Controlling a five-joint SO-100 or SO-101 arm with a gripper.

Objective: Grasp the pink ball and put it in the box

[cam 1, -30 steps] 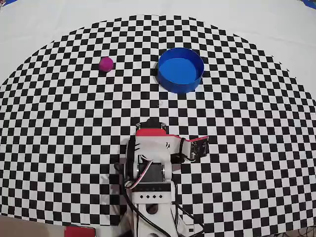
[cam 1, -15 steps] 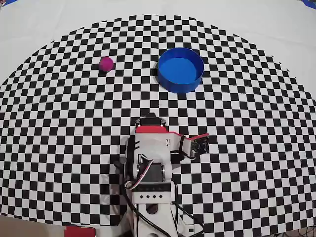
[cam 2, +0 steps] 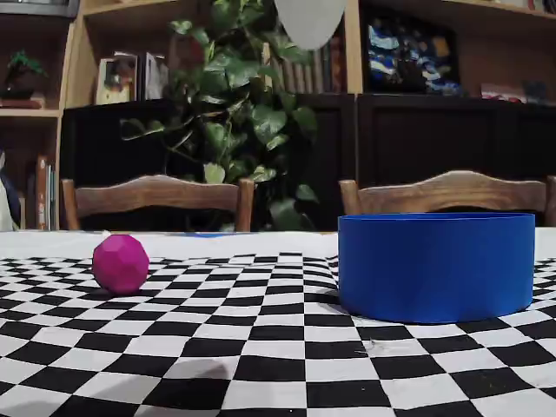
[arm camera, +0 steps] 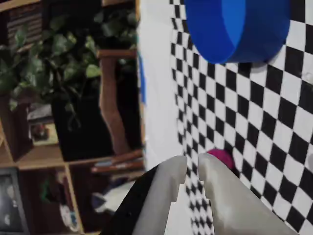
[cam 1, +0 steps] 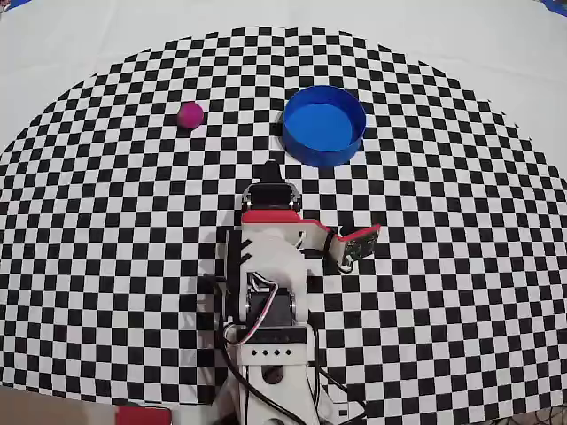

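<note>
The pink ball [cam 1: 190, 115] lies on the checkered cloth at the far left, apart from the box [cam 1: 324, 124], a round blue container to its right. My gripper [cam 1: 270, 170] is folded back near the arm's base, well short of both and roughly between them. In the wrist view the gripper [arm camera: 192, 164] has its jaws almost together with only a thin gap and nothing between them. The ball [arm camera: 222, 157] peeks out just beyond one fingertip, and the box [arm camera: 239, 24] is at the top. The fixed view shows the ball [cam 2: 120, 263] left of the box [cam 2: 434, 265]; only the gripper's white tip shows there, at the top edge.
The checkered cloth [cam 1: 461, 292] covers the white table. A small camera board [cam 1: 356, 243] sticks out to the right of the arm. Chairs [cam 2: 156, 195], a plant and shelves stand beyond the table's far edge.
</note>
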